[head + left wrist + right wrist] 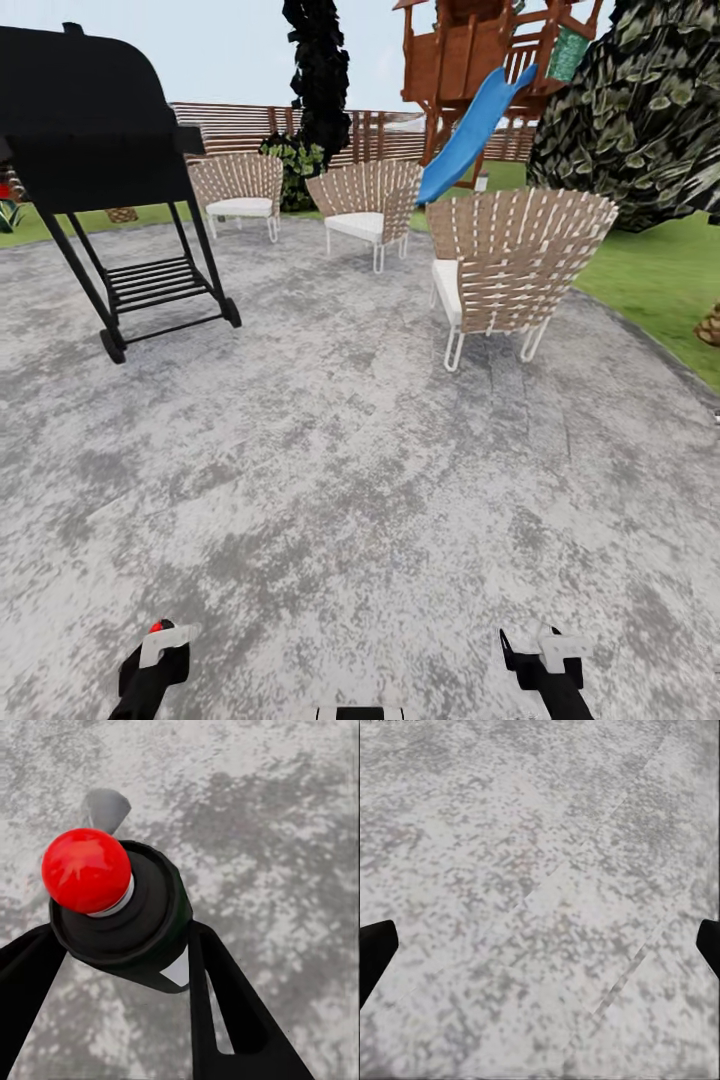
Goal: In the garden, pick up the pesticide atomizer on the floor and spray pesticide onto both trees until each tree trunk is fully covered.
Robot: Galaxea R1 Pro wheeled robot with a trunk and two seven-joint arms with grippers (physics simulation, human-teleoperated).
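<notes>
Left wrist view first: we had our left gripper clamped around the dark green-black pesticide atomizer with its round red tip, above the mottled grey paved patio. Our right gripper hung with fingers spread wide, empty. Farther off stood a woven wicker chair, a black wheeled grill and a wooden playhouse with a blue slide.

I see a mottled grey patio, paler speckled grey in the right wrist view. Black grill. Three chairs in beige woven strips with white cushions and white legs. Bright blue slide on a red-brown wooden playhouse. Brown slatted fence, green grass. The atomizer is black with a glossy red tip; the fingers beside it are black.
</notes>
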